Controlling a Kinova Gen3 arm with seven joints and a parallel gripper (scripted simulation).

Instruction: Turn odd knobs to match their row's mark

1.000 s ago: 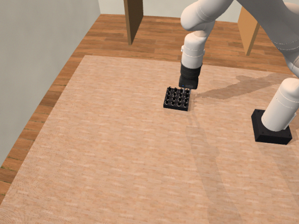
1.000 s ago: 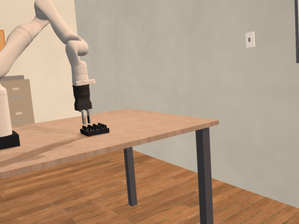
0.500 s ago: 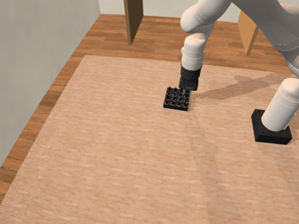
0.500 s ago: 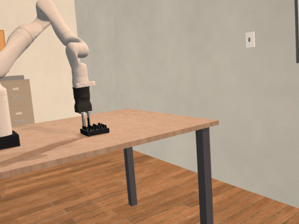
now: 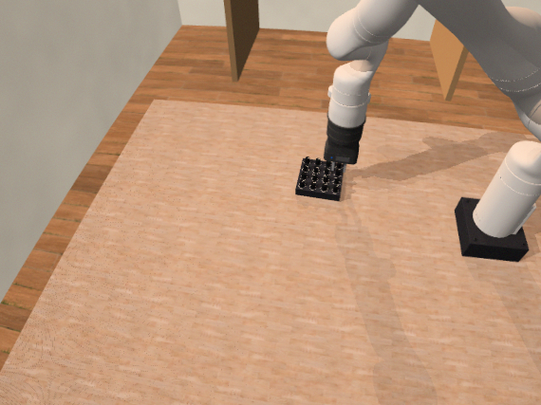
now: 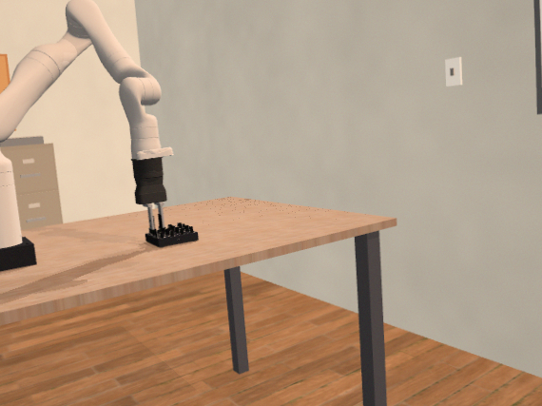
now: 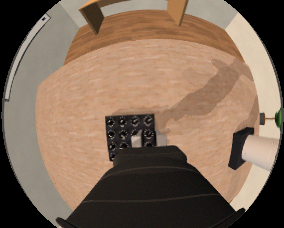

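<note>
The black knob box [image 5: 321,179] stands on its feet on the wooden table, with its rows of small black knobs on top. It also shows in the exterior view [image 6: 171,235] and in the wrist view [image 7: 130,134]. My gripper [image 5: 337,164] points straight down over the box's far right corner, nearest the arm's side. Its two fingers [image 6: 155,227] reach down to knob height at the box's left end in that view. They stand partly open on either side of the second knob from the far edge in the right-hand column; I cannot tell whether they touch it. The knob's white line is too small to read. The gripper body hides part of the box in the wrist view [image 7: 145,142].
The arm's black base [image 5: 491,235] stands on the table to the right of the box, and it also shows at the left of the exterior view [image 6: 14,253]. A wooden desk [image 5: 242,20] stands on the floor beyond the table. The table's front edge [image 6: 285,250] runs well clear of the box.
</note>
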